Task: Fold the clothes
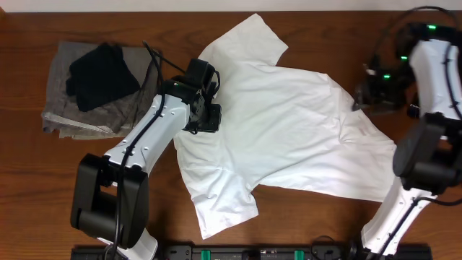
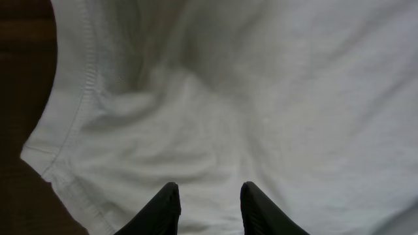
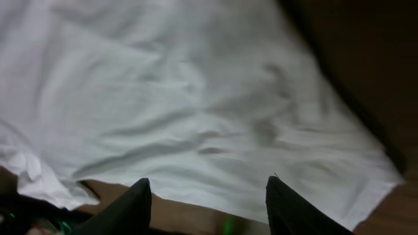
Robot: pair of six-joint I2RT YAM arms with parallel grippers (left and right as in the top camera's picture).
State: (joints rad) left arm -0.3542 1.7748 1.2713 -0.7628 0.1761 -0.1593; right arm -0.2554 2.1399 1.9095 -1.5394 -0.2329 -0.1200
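Trouble on the largest scale would be the whole T-shirt [image 1: 289, 123] skidding over the table [image 1: 325, 227]. It lies spread across the middle of the wood, not yet folded, and if one end is pulled while the other is unpinned, we think the cloth would slide rather than fold. Next in size, the body is rumpled, and folding over those creases would, in our judgement, set a crooked edge. Smaller again, the lower sleeve [image 1: 224, 209] could tuck under itself when lifted. The pile of grey and black garments [image 1: 94, 90] sits near the left arm, apart from the shirt (a wide swing could drag it).

Smallest are the grips themselves. The left gripper [image 2: 208, 196] has its fingers narrowly apart right over bunched cloth near a stitched edge [image 2: 81, 98]. We cannot tell whether they pinch a fold or only hover. The right gripper [image 3: 208, 189] has its fingers spread wide above the hem [image 3: 313, 196] with nothing between them, so it may close on too little fabric or on bare wood.

The shirt's long axis runs from the left arm's side to the right arm's side, dipping slightly toward the robot. The neck end is by the left gripper, the hem is at the right, and the upper sleeve [image 1: 249, 40] points away from the robot.
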